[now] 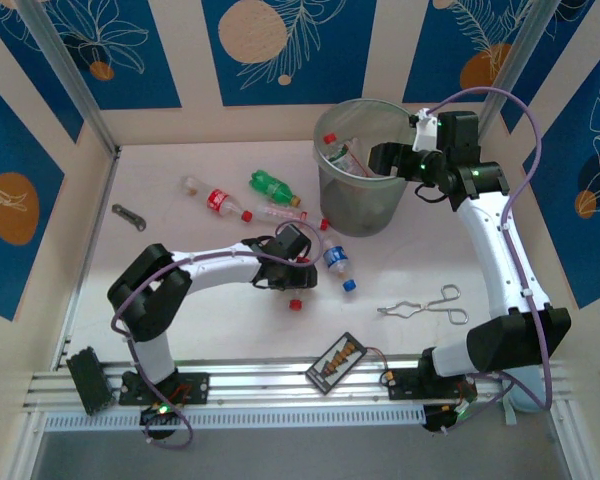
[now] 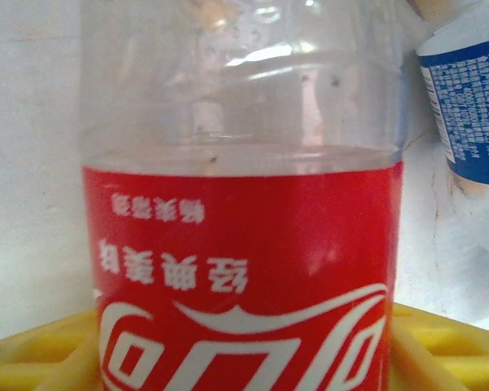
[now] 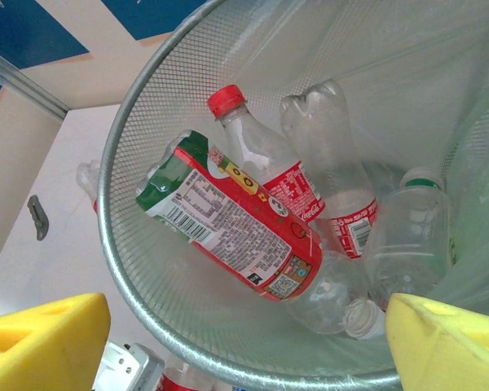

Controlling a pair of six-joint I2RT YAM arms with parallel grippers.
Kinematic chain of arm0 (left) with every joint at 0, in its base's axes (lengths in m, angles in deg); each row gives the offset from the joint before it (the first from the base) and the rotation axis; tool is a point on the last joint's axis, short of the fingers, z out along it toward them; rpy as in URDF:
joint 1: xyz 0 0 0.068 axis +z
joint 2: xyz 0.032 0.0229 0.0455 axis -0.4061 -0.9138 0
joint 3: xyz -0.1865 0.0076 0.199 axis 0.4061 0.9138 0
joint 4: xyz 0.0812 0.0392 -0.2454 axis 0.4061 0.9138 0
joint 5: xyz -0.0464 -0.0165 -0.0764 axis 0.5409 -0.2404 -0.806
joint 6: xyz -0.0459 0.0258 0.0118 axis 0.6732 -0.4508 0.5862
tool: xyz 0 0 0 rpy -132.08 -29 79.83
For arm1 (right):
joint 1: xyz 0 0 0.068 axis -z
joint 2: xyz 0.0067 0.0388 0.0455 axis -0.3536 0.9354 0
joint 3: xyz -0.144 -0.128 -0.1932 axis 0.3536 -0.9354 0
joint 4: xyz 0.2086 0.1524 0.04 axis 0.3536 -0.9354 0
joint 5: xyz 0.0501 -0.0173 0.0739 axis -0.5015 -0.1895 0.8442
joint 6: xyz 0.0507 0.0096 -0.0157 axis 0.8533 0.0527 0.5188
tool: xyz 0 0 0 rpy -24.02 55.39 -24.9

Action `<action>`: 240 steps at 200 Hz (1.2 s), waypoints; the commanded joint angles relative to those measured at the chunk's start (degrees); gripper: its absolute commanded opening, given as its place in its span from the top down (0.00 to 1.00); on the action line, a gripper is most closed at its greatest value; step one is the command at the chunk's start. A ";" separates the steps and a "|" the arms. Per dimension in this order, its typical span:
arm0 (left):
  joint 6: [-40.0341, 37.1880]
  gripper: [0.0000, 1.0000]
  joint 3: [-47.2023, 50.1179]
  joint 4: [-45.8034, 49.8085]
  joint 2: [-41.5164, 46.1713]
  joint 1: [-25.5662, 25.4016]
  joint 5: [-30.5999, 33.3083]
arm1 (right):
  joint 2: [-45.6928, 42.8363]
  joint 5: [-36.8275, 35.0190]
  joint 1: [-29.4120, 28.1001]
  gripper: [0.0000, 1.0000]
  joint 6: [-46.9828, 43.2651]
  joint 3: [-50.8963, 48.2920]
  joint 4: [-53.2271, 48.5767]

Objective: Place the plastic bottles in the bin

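Gripping a red-labelled bottle (image 2: 244, 269), the left pincer (image 1: 295, 262) is seen low on the table (image 1: 210, 325). Its yellow pads (image 2: 33, 358) are pressed to both sides, probably so the bottle can be lifted. A blue-labelled bottle (image 2: 464, 106) is left lying just to its right. Further right, the right pincer (image 1: 382, 160) is held wide and empty above the bin (image 1: 365, 215), as suits a release. Several bottles (image 3: 253, 220) are piled beneath it.

The bin (image 1: 352, 210) stood at the back of the table (image 1: 230, 322), right of centre, with bottles (image 3: 253, 236) piled inside. Left of it lay perhaps three loose bottles (image 1: 218, 200); nearer, rightward, scissors (image 1: 430, 305); nearest, a wired device.
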 commanded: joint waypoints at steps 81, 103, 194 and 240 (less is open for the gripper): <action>-5.21 0.43 4.44 -2.27 11.29 -0.07 6.49 | -2.45 4.61 -1.79 0.13 1.80 0.82 2.35; -7.43 0.45 4.97 -3.72 15.29 0.40 8.20 | -2.57 7.68 -4.23 0.13 3.12 1.74 4.23; -21.74 0.79 10.87 -19.89 31.27 3.01 6.68 | 6.53 11.86 -17.64 0.11 6.28 8.39 6.79; -23.41 0.85 12.28 -23.35 33.09 2.96 3.63 | 11.86 13.19 -19.80 0.05 6.16 12.10 6.34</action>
